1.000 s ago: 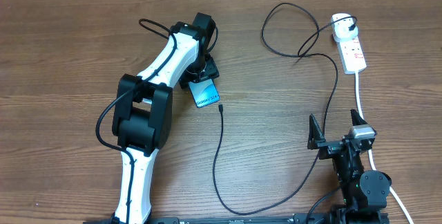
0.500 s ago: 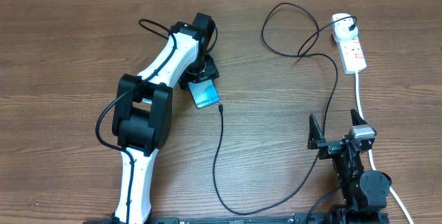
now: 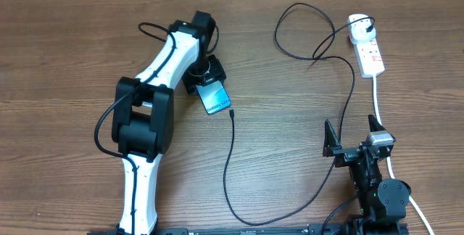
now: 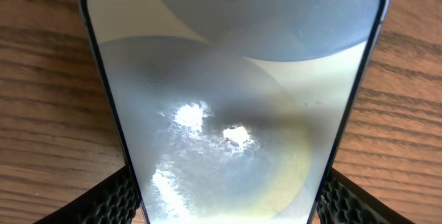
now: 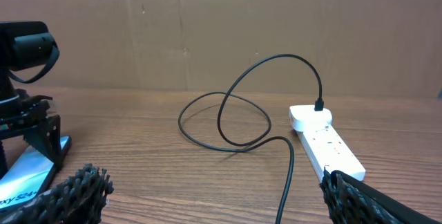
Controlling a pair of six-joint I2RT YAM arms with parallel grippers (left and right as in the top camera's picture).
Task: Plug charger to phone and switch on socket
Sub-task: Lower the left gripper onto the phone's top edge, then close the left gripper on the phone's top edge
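Note:
The phone (image 3: 214, 98) lies on the table with its light blue screen up, and fills the left wrist view (image 4: 231, 99). My left gripper (image 3: 205, 80) is shut on the phone's upper end, its fingers against both long edges. The charger cable (image 3: 230, 166) runs in a long loop; its small plug tip (image 3: 232, 113) lies just right of the phone's lower end, not touching it. Its other end sits in the white adapter (image 3: 357, 23) on the socket strip (image 3: 370, 52), which also shows in the right wrist view (image 5: 331, 144). My right gripper (image 3: 354, 135) is open and empty, near the front right.
The socket's thick white cord (image 3: 378, 101) runs down past my right gripper. The cable loops near the socket (image 5: 235, 120). A cardboard wall (image 5: 228, 23) stands behind the table.
My left arm has shifted a little to the left and up, and the phone has moved slightly with it. The right arm has not moved.

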